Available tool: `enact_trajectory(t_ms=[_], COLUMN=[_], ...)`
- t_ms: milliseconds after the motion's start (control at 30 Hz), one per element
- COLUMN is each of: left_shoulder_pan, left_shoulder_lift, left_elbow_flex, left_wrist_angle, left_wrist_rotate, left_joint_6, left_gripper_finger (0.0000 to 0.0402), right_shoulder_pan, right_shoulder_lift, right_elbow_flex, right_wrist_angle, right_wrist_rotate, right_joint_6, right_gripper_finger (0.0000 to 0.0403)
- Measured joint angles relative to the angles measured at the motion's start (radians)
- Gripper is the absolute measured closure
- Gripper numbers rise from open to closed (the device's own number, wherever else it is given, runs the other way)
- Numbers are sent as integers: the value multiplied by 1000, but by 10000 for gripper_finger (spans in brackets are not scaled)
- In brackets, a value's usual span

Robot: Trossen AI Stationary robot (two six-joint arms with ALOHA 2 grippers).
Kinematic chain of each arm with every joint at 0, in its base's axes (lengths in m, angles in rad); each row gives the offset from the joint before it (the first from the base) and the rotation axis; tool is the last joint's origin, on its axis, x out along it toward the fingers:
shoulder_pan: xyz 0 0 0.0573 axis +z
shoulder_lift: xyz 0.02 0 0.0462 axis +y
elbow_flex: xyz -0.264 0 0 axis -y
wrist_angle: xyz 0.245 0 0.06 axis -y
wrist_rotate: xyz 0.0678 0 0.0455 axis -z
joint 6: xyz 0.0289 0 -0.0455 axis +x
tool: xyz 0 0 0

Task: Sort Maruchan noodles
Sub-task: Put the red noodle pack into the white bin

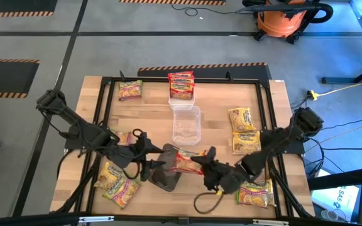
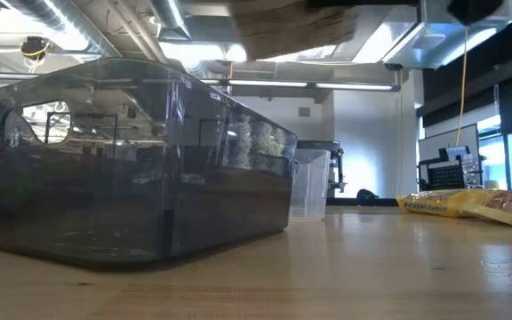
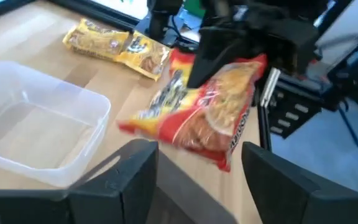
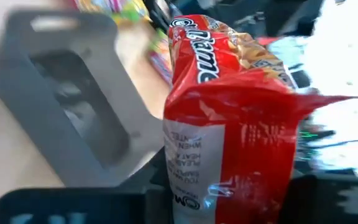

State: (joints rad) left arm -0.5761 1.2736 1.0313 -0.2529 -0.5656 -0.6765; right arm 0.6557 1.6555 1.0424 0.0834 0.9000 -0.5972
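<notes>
A red-orange Maruchan noodle packet [image 1: 186, 161] is being held above the table's near middle, between the two arms. It is being pinched at one end by the right gripper [image 1: 204, 162], whose fingers are clamped on the crinkled wrapper; in the right wrist view the packet [image 4: 229, 118] is filling most of the frame, its edge squeezed between the dark fingers. The left gripper [image 1: 162, 164] is being kept just beside the packet's other end with its fingers [image 3: 120, 177] spread wide apart, and in the left wrist view the packet [image 3: 201, 109] is being seen past them without being touched.

A dark smoky tray [image 1: 165, 179] is being shown directly below the packet, near the table's front edge; in the low view it [image 2: 140, 164] is filling the left half. A clear tray [image 1: 186, 124] is lying empty at the table's centre, and a white tray [image 1: 181, 97] behind it is carrying a stack of other red-orange packets [image 1: 181, 83].

Yellow packets [image 1: 242, 129] are lying on the right side, with one more [image 1: 256, 193] near the right front corner. A green-and-pink packet [image 1: 131, 90] is resting at the back left, and mixed packets [image 1: 118, 183] are lying at the left front.
</notes>
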Motion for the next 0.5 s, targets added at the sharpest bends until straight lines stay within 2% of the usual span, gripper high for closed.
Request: enact_trajectory(t_ms=[133, 233, 400, 500], left_shoulder_pan=[16, 37, 79, 108], left_shoulder_lift=[62, 105, 159, 167], left_elbow_flex=[0, 0, 0, 0], left_wrist_angle=[60, 149, 364, 405], left_wrist_rotate=[9, 34, 106, 182], left_joint_6=[-77, -108, -103, -130], left_gripper_finger=[176, 177, 177, 177], right_shoulder_pan=[62, 88, 99, 110], right_shoulder_lift=[0, 0, 0, -1], right_elbow_flex=[0, 0, 0, 0], right_wrist_angle=[-6, -5, 17, 67], right_wrist_rotate=[205, 321, 421, 453], right_joint_6=[-142, -264, -396, -475], right_gripper_finger=[315, 320, 316, 318])
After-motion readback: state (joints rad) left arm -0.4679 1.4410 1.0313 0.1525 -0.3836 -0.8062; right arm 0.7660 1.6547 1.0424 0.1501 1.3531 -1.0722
